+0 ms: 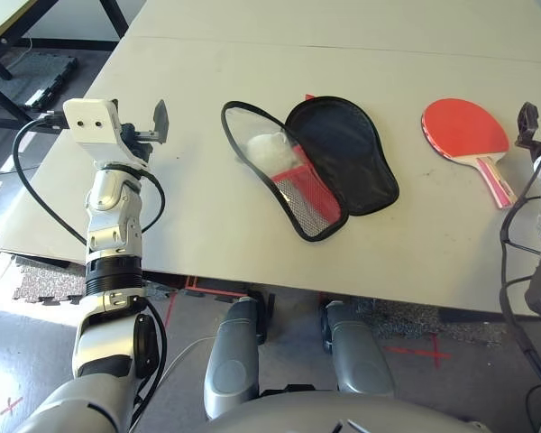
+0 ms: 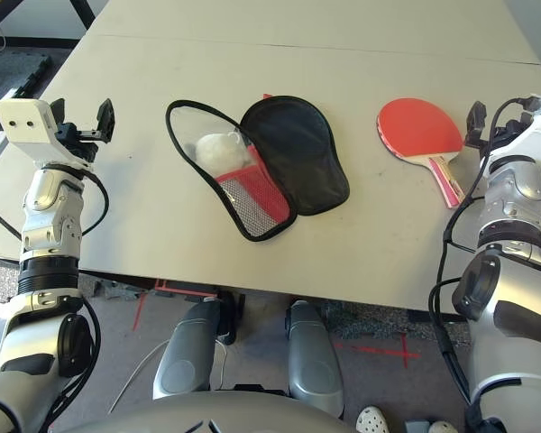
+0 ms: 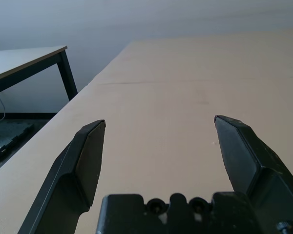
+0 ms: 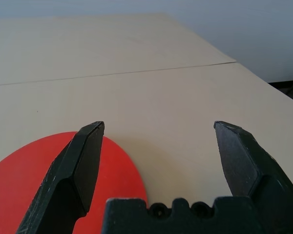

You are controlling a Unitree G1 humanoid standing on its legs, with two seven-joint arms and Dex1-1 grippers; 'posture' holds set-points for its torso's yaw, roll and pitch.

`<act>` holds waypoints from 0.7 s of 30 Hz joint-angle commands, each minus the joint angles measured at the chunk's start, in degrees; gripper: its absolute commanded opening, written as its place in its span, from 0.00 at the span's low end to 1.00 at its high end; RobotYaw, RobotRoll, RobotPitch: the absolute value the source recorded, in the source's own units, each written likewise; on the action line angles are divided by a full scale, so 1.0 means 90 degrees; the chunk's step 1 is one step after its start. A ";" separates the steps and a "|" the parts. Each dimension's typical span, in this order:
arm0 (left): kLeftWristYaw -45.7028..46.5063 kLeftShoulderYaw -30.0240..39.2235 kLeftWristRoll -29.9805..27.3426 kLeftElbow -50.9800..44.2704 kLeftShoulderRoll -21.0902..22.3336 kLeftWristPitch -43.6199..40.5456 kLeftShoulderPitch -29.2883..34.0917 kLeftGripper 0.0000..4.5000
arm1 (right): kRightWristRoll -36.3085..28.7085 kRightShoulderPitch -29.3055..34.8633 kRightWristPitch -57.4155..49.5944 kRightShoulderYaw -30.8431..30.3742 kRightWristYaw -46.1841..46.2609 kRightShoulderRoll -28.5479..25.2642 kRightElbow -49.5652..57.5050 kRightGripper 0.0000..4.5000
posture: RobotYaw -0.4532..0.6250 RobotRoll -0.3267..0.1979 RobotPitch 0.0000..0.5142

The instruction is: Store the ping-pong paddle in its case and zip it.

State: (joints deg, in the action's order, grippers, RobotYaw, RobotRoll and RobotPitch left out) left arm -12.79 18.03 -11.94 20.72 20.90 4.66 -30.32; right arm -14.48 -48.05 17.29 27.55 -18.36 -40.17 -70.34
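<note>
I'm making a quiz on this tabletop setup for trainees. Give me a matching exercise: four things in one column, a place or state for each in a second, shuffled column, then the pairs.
Things:
1. ping-pong paddle
2. case
3. left gripper
4. white fluffy ball

Places or states:
A. lying unzipped and spread open in the middle of the table
B. inside the open case, against its red half
C. flat on the table on the robot's right, red face up
D. open and holding nothing, near the table's left edge

Pairs: 1-C, 2-A, 3-D, 4-B
</note>
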 commanded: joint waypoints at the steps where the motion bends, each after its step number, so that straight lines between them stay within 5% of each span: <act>1: 0.0023 -0.0005 -0.0026 -0.0123 -0.0005 -0.0016 0.0161 1.00 | 0.0003 0.0003 0.0023 0.0001 0.0038 -0.0049 -0.0123 0.99 | 0.52 0.62 0.49; 13: -0.0108 -0.0118 -0.0121 -0.0849 0.0264 -0.0494 -0.0403 1.00 | 0.0016 -0.0053 -0.0022 -0.0023 0.0040 0.0007 -0.0145 0.99 | 0.53 0.62 0.46; 21: -0.0892 -0.0887 -0.0690 -0.2290 0.0591 -0.2588 -0.1321 1.00 | 0.0005 -0.0127 -0.0157 -0.0038 -0.0050 0.0105 -0.0194 0.99 | 0.52 0.62 0.42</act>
State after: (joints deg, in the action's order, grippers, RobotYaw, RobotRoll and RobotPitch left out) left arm -18.67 12.39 -16.85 2.64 25.71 -14.58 -41.91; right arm -14.43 -49.00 16.86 27.51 -18.51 -39.44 -71.03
